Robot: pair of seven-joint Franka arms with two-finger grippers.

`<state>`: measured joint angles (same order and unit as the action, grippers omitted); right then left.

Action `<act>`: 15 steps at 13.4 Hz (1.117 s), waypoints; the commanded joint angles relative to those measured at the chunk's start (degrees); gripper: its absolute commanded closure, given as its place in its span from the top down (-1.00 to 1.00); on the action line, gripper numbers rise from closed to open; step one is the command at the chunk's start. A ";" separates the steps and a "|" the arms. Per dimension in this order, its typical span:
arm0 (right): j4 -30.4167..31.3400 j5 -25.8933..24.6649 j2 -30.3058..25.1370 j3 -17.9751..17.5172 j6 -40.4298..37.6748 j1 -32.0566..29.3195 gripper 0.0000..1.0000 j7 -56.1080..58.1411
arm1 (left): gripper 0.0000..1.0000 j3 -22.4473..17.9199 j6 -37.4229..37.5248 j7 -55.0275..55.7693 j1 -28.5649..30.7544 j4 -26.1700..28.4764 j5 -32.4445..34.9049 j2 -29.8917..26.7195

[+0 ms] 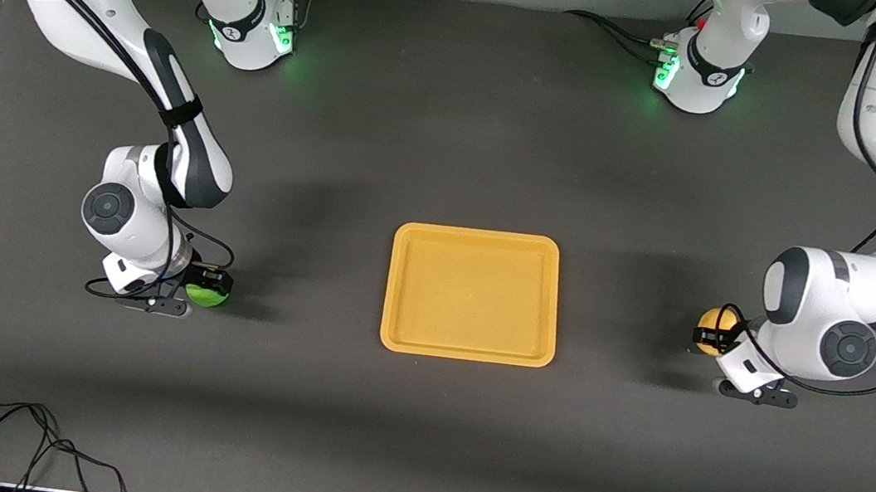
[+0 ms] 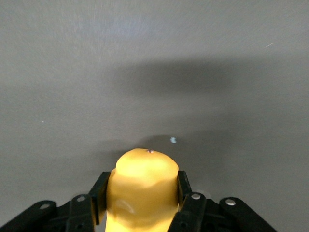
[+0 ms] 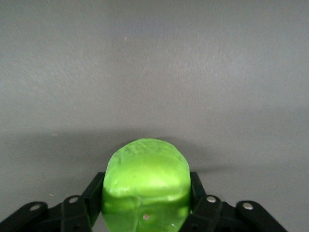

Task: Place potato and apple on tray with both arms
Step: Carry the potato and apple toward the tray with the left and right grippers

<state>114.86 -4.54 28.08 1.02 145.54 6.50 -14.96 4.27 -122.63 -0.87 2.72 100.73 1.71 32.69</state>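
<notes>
Left gripper [image 1: 715, 337] pinches potato [image 1: 714, 323] at left arm's end; right gripper [image 1: 209, 285] pinches apple [image 1: 207, 297] at right arm's end. Tray [image 1: 466, 353] empty between them. Lift both straight up, keep squeeze firm, then swing inward.

Two arms, two grippers, one potato [image 1: 711, 322] between the left gripper's [image 1: 715, 337] jaws, one apple [image 1: 207, 297] between the right gripper's [image 1: 209, 285] jaws, one tray [image 1: 473, 294] apart from both jaws, one loose cable [image 1: 5, 435], one table [image 1: 451, 139]
</notes>
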 commanded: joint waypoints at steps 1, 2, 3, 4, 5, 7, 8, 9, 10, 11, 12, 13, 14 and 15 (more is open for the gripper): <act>-3.22 -0.65 -5.30 -0.14 -9.87 0.35 -0.45 -1.03 | -1.00 3.97 9.83 7.17 -0.78 -4.12 -2.58 -5.08; -5.33 -0.65 -6.36 -0.14 -15.05 0.35 -0.44 -0.95 | -1.00 6.43 13.08 11.12 -0.78 -6.23 -2.76 -5.96; -8.13 -0.56 -6.72 -0.32 -19.80 0.35 -0.44 -1.03 | -1.00 9.15 15.12 15.25 -0.78 -7.82 -2.85 -6.32; -11.03 -0.56 -6.89 -0.67 -24.38 0.35 -0.44 -1.03 | -1.00 12.22 15.14 19.29 -0.78 -8.44 -2.85 -6.32; -13.50 -0.56 -6.98 -0.67 -27.90 0.35 -0.45 -1.03 | -1.00 15.21 13.92 23.33 -0.96 -8.45 -2.85 -5.62; -17.89 -0.47 -7.07 -1.63 -33.71 0.27 -0.45 -1.03 | -1.00 17.09 8.57 31.86 -5.76 -8.27 -1.98 -3.00; -19.92 0.14 -7.07 -1.81 -36.09 0.35 -0.45 -1.03 | -1.00 17.00 6.11 35.55 -8.58 -8.19 -1.54 -1.68; -21.77 1.28 -6.98 -2.68 -37.76 0.27 -0.45 -1.56 | -1.00 16.83 3.82 38.03 -10.87 -8.18 -0.06 0.25; -23.18 2.94 -6.98 -3.30 -39.26 0.26 -0.45 -1.82 | -0.99 16.82 2.23 40.49 -11.93 -8.18 2.22 1.75; -24.41 4.78 -6.98 -3.74 -39.80 0.35 -0.44 -2.00 | -0.98 16.82 0.56 43.38 -12.81 -8.18 4.07 3.42; -25.64 6.37 -6.90 -5.05 -39.80 0.35 -0.45 -3.39 | -0.97 16.82 -1.37 45.76 -14.04 -8.18 5.39 4.65; -26.96 6.65 -6.37 -6.02 -39.72 0.35 -0.45 -5.41 | -0.89 16.74 -2.69 47.00 -14.40 -8.18 6.02 5.88; -27.93 6.65 -6.02 -7.25 -39.72 0.35 -0.45 -7.00 | -0.87 16.74 -3.49 47.36 -14.49 -8.18 6.89 6.42; -28.02 6.56 -5.49 -8.57 -39.28 0.35 -0.45 -7.53 | -0.84 16.74 -3.67 47.37 -14.49 -8.18 7.16 6.77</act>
<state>89.93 0.83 20.38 -5.70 107.16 6.78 -19.94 21.59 -126.06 44.65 -11.36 93.28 7.30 39.27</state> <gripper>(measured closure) 0.286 0.401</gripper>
